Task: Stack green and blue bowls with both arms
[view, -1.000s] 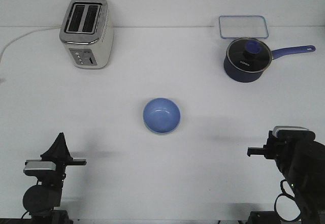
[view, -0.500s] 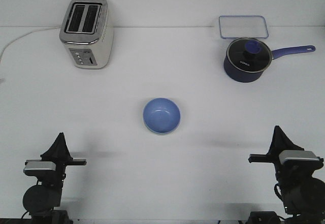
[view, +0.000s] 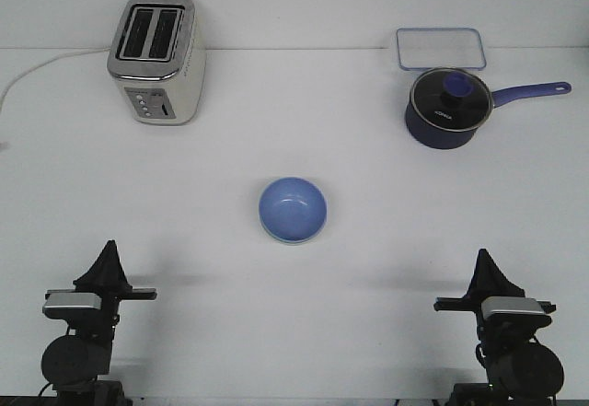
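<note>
The blue bowl [view: 293, 208] sits upright at the middle of the white table [view: 294, 314]. A thin pale edge shows under its front rim, and no separate green bowl is in view. My left gripper [view: 109, 257] stands at the front left, pointing level toward the back, with its fingers together and nothing in it. My right gripper [view: 484, 266] stands at the front right in the same pose, fingers together and nothing in it. Both are well apart from the bowl.
A silver toaster [view: 156, 58] with a white cord stands at the back left. A dark blue pot [view: 445, 109] with a glass lid and long handle is at the back right, with a clear lidded container [view: 441, 49] behind it.
My right arm has swung left from the right edge and come down a little into a level pose. The left arm and the bowl have not moved.
</note>
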